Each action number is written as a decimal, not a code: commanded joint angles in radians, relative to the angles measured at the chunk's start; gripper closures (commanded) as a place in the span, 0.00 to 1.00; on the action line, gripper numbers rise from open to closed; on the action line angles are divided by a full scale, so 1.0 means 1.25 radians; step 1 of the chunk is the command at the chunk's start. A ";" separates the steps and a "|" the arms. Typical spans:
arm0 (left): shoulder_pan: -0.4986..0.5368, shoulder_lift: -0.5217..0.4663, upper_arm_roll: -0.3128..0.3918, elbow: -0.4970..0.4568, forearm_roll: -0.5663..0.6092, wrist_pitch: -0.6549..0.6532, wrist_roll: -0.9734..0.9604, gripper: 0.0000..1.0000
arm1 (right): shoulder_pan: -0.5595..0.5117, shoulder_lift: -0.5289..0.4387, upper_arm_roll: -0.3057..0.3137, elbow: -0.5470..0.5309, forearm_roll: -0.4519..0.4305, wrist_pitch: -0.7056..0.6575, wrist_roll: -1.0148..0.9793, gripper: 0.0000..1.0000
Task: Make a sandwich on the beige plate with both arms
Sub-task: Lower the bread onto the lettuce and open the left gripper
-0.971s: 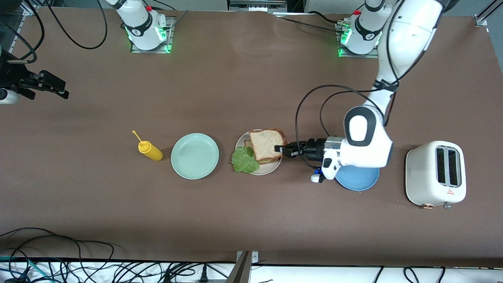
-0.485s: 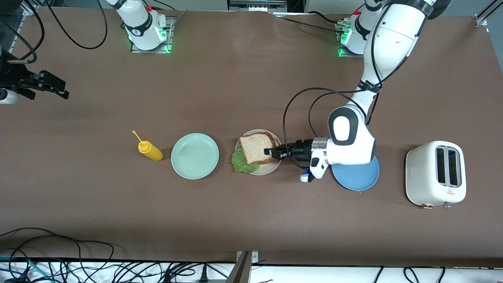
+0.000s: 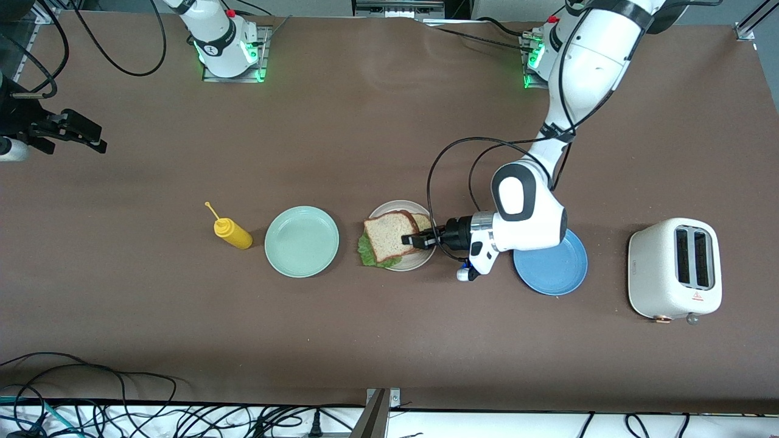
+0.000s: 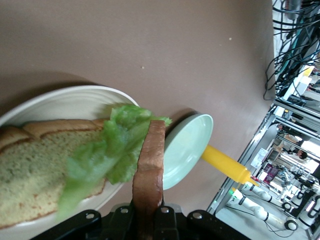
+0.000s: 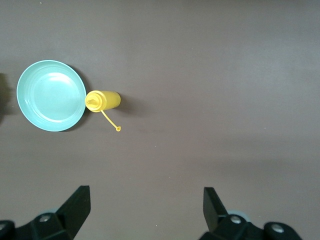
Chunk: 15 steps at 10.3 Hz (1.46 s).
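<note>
Your left gripper (image 3: 416,239) is clamped on the edge of a square brown wholegrain bread slice (image 3: 387,236), holding it over the round cream-beige plate (image 3: 423,260) that sits about midway along the brown table (image 3: 389,340), somewhat toward the edge nearest the front camera. In the left wrist view you see that top slice (image 4: 149,170) edge-on between the black fingers, with the ruffled green lettuce leaf (image 4: 107,157) beneath it and the second brown slice (image 4: 35,170) lying flat on the plate (image 4: 65,105). From the front the lettuce (image 3: 366,255) peeks out at the plate's rim on the side toward the right arm's end. Your right gripper (image 5: 145,210) waits with its fingers spread wide and nothing between them, up over the right arm's end of the table (image 5: 210,65). Beside the beige plate toward that end lies a round mint-green plate (image 3: 302,241), then a yellow squeeze bottle (image 3: 231,232) standing upright. Toward the left arm's end you have a round blue plate (image 3: 557,267) partly under the left arm, and a white two-slot toaster (image 3: 674,269).
</note>
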 commanded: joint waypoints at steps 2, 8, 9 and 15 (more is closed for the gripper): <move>-0.007 0.011 0.008 0.006 -0.035 0.015 0.072 1.00 | -0.008 0.008 0.006 0.019 0.015 -0.016 0.001 0.00; 0.017 0.005 0.020 -0.020 -0.012 0.008 0.161 0.00 | -0.008 0.008 0.006 0.019 0.015 -0.017 0.001 0.00; 0.019 0.005 0.025 -0.026 -0.012 0.008 0.161 0.00 | -0.008 0.008 0.006 0.019 0.015 -0.017 0.001 0.00; 0.028 -0.007 0.051 -0.031 0.065 0.008 0.140 0.00 | -0.008 0.008 0.006 0.019 0.014 -0.016 0.003 0.00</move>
